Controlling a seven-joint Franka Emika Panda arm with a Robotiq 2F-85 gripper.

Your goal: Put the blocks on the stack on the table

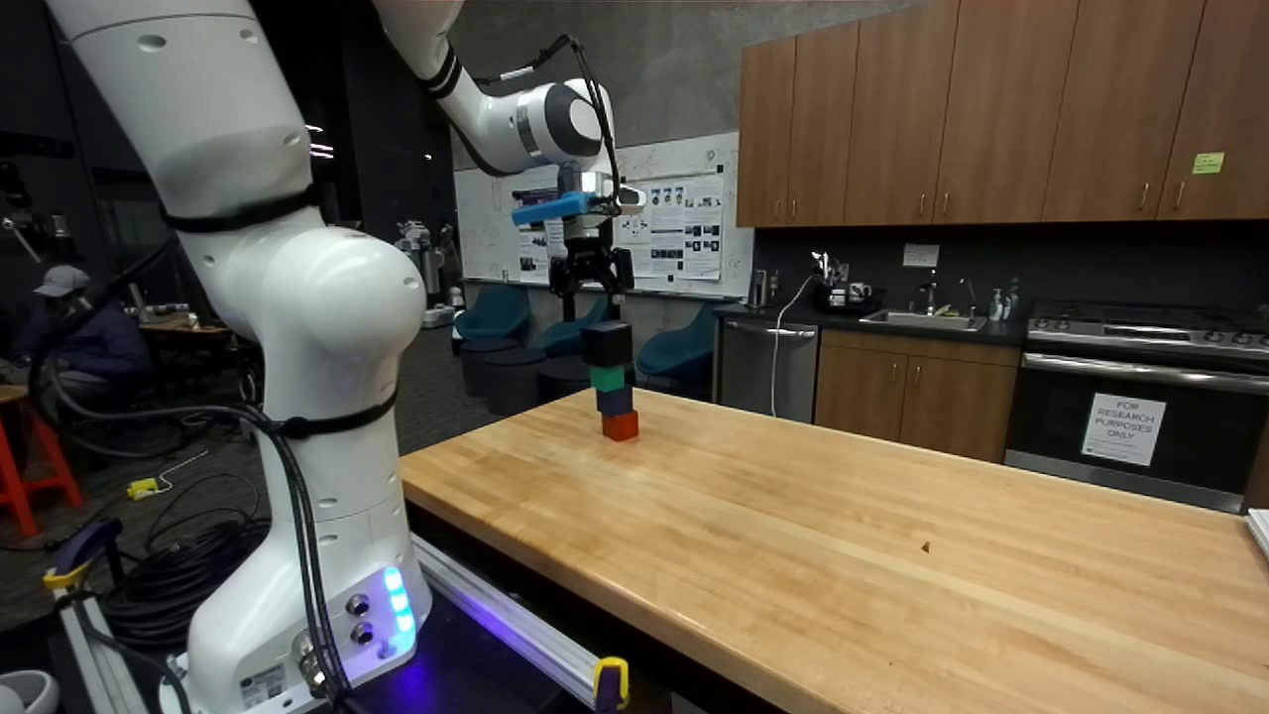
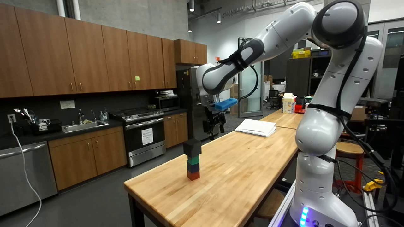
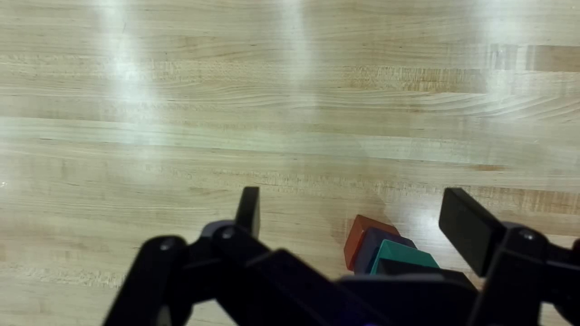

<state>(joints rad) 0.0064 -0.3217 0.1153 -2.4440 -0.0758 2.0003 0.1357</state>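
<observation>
The stack stands upright on the light wooden table (image 1: 793, 516) (image 2: 227, 170). From the bottom it has a red block (image 1: 621, 426) (image 2: 193, 175), a dark blue block (image 1: 615, 401) (image 2: 193, 167), a teal-green block (image 1: 607, 378) (image 2: 193, 160) and a black block (image 1: 607, 344) (image 2: 192, 148) that looks larger. My gripper (image 1: 592, 288) (image 2: 216, 132) is open and empty, higher than the stack and apart from it. In the wrist view the red block (image 3: 355, 240) and teal-green block (image 3: 403, 254) show between the fingers (image 3: 355, 208); the palm partly hides the black block (image 3: 408, 268).
A pile of white paper (image 2: 256, 127) lies farther along the table. A tiny brown scrap (image 1: 926, 546) is on the tabletop. Kitchen cabinets, a sink (image 2: 85, 126) and a stove (image 2: 143, 135) stand beyond the table. Teal chairs (image 1: 679, 347) are behind its end.
</observation>
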